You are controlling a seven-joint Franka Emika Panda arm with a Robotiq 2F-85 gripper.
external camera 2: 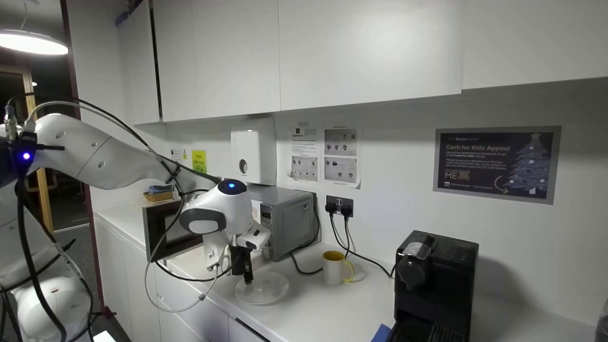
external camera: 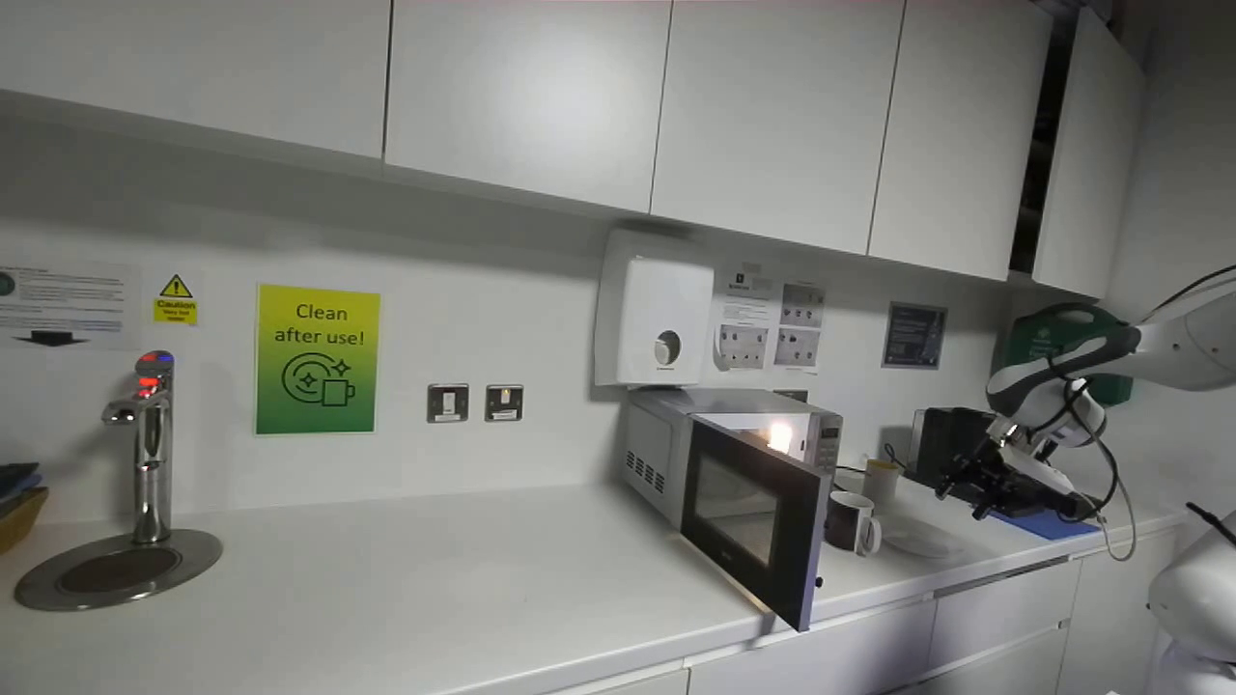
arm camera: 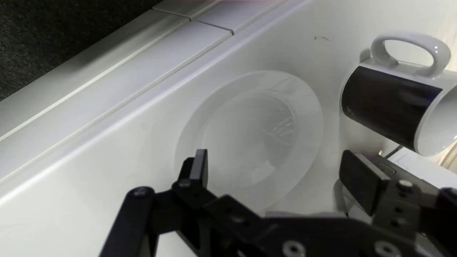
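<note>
My gripper [arm camera: 274, 157] is open, its black fingers [arm camera: 200, 167] wide apart with nothing between them. It hangs above a pale, shallow round plate [arm camera: 246, 128] lying on the white counter. The plate also shows in both exterior views [external camera 2: 273, 293] [external camera: 922, 542]. A black-and-white mug [arm camera: 389, 103] stands beside the plate, its handle showing, apart from the fingers; an exterior view has this mug [external camera: 850, 523] in front of the microwave [external camera: 657, 454]. The microwave's door [external camera: 753, 521] is swung wide, with a light glowing inside. A white mug with a yellow inside [external camera 2: 334, 271] stands farther back.
A black coffee machine [external camera 2: 439, 275] stands along the counter, with a blue item [external camera: 1048, 524] near it. Cables [external camera 2: 308, 272] run behind the yellow-lined mug. Overhead are wall cupboards [external camera: 772, 116], one door [external camera: 1091, 154] ajar. A tap [external camera: 153, 463] is at the far end.
</note>
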